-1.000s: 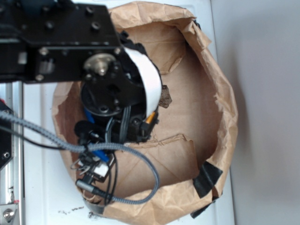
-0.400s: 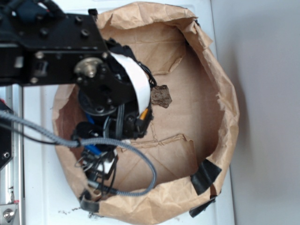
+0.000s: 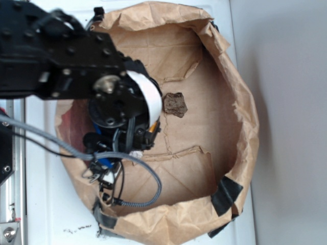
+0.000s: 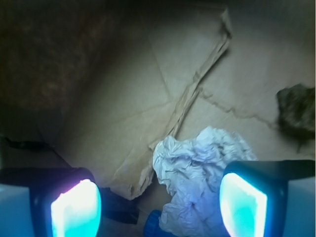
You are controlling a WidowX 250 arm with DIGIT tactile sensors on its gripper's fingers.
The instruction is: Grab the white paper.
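Observation:
In the wrist view the white paper (image 4: 200,170), a crumpled off-white wad, lies on the floor of the brown paper bag (image 4: 123,98). My gripper (image 4: 160,207) is open. The wad sits between the two glowing pads, close against the right pad (image 4: 243,203) and well apart from the left pad (image 4: 76,210). A blue bottle cap (image 4: 154,224) pokes out beside the wad at the bottom edge. In the exterior view my arm (image 3: 110,97) reaches down into the left half of the bag and hides the gripper and nearly all of the wad.
A small dark brown rocky lump (image 3: 174,104) lies on the bag floor right of the arm, seen also as the lump (image 4: 296,111) at the wrist view's right edge. The bag's crumpled wall (image 3: 248,122) rings the space. Black tape (image 3: 225,194) patches the rim. A grey cable (image 3: 148,176) loops below the arm.
The arm has shifted left inside the bag, uncovering the brown lump fully. The cable loop followed it leftward.

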